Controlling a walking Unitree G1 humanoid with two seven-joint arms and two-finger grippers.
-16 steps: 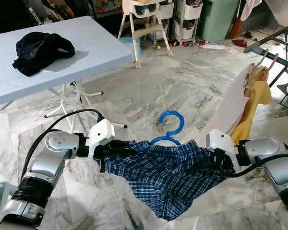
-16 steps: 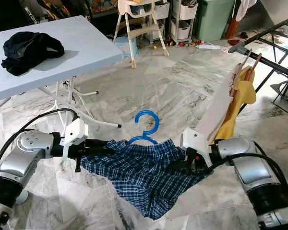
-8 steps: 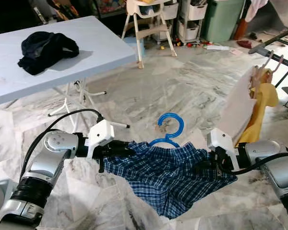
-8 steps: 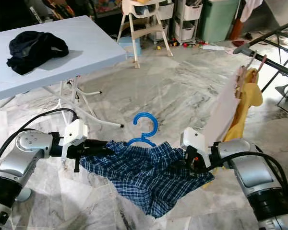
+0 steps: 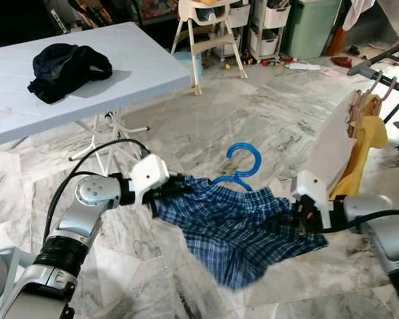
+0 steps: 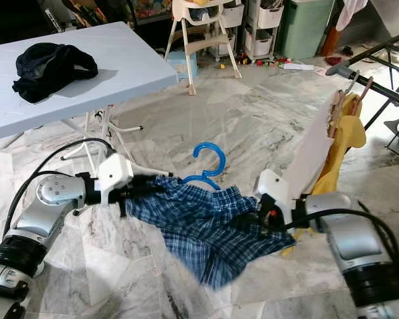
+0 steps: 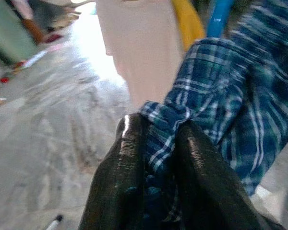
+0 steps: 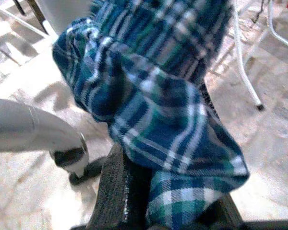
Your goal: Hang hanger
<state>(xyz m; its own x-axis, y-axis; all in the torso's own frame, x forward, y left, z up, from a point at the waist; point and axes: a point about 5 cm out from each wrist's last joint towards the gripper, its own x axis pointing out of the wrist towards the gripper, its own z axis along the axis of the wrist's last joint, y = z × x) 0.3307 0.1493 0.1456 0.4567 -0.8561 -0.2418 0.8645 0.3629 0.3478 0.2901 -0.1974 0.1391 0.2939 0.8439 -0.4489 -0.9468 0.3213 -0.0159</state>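
A blue plastic hanger (image 5: 243, 163) carries blue plaid shorts (image 5: 233, 229), and its hook stands up above the waistband. The shorts hang spread between my two arms, low over the marble floor. My left gripper (image 5: 169, 189) is shut on the left end of the waistband. The left wrist view shows plaid cloth pinched between the black fingers (image 7: 129, 182). My right gripper (image 5: 289, 219) is shut on the right end, with cloth bunched over its fingers (image 8: 120, 191). The hanger's shoulders are hidden inside the shorts.
A drying rack (image 5: 386, 60) stands at the right with a cream garment (image 5: 332, 143) and a yellow one (image 5: 369, 136) hung on it by hangers. A white folding table (image 5: 120, 73) with black clothing (image 5: 66, 63) is at the left. A high chair (image 5: 209, 33) and a green bin (image 5: 312, 26) stand behind.
Both grippers have lifted the shorts and hanger slightly, and my left arm has reached further toward the right. The shorts' lower edge swings. The view has turned a little.
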